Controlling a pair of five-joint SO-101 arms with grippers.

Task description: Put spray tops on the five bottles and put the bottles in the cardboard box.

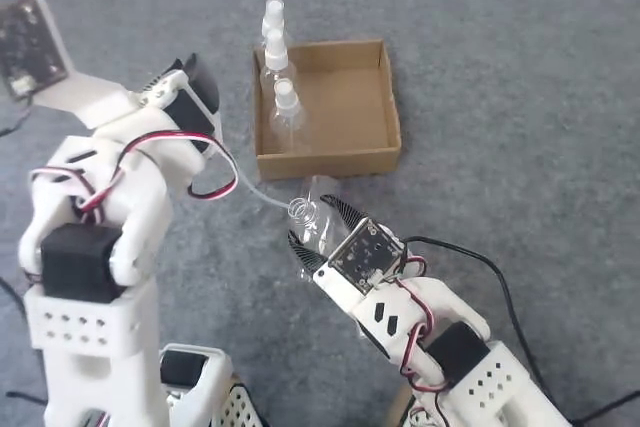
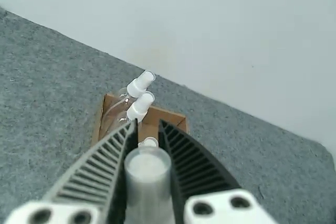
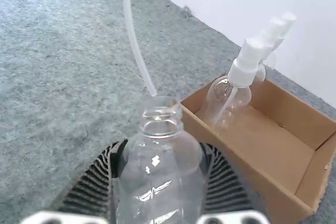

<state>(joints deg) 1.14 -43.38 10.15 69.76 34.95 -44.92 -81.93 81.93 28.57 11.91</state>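
The right gripper (image 3: 160, 153) is clenching a clear bottle (image 3: 157, 182) by its body. The bottle's open neck (image 3: 160, 118) is sticking out past the fingertips. In the high view the bottle's long axis is running along that gripper and pointing roughly toward ten o'clock.

The left gripper (image 2: 148, 127) is squeezing a spray top (image 2: 147, 174) between its ribbed fingers (image 2: 100, 166). From the neck, this gripper is sitting at about ten o'clock, well apart. The spray top's thin dip tube (image 3: 134, 40) is bridging the gap between them. The tube's tip is meeting the neck's far rim, though I cannot tell whether it is already inside.

My reading is that the threading step is under way. The next move would call for sliding the spray top down the line of the tube toward four o'clock, keeping it in line with the neck. A slight skew would probably bend the tube or nudge the tip off the rim.

The cardboard box (image 1: 330, 162) is lying at twelve o'clock from the held bottle, just beyond it. Three capped bottles (image 1: 285, 107) are lining its nine o'clock wall, so the three o'clock half is offering room.

Grey carpet (image 1: 500, 97) is covering the table, and a pale wall (image 2: 210, 24) is closing off the far edge.
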